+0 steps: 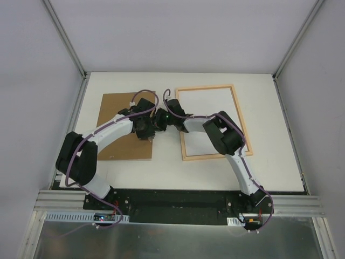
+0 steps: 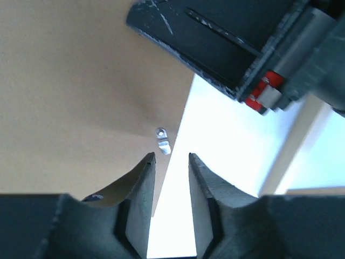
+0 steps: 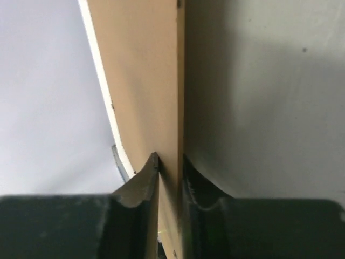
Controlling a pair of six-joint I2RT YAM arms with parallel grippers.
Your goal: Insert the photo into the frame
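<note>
Top external view: shows the frame (image 1: 205,87) lying flat on the white surface (image 1: 269,108), to the right of the brown backing board (image 1: 113,108) and apart from it. White fills the frame's opening; cannot tell whether that is the photo's reverse or bare surface through the pane. Left gripper (image 1: 148,130) and right gripper (image 1: 159,121) sit close together at the board's right edge, just left of the frame's left strip, with the tips too dark to read here.

Left wrist view: shows the left gripper's fingers slightly spread with nothing between them, over the board's right edge and near a small metal tab (image 2: 163,140). One finger above the brown board, the other above the white surface. Right gripper's black body across the top. Pale frame strip off to the right, apart from the fingers.

Right wrist view: shows the right gripper pinching the board's edge, the brown sheet running up from between the pressed fingers, a thin white line along its far side.
</note>
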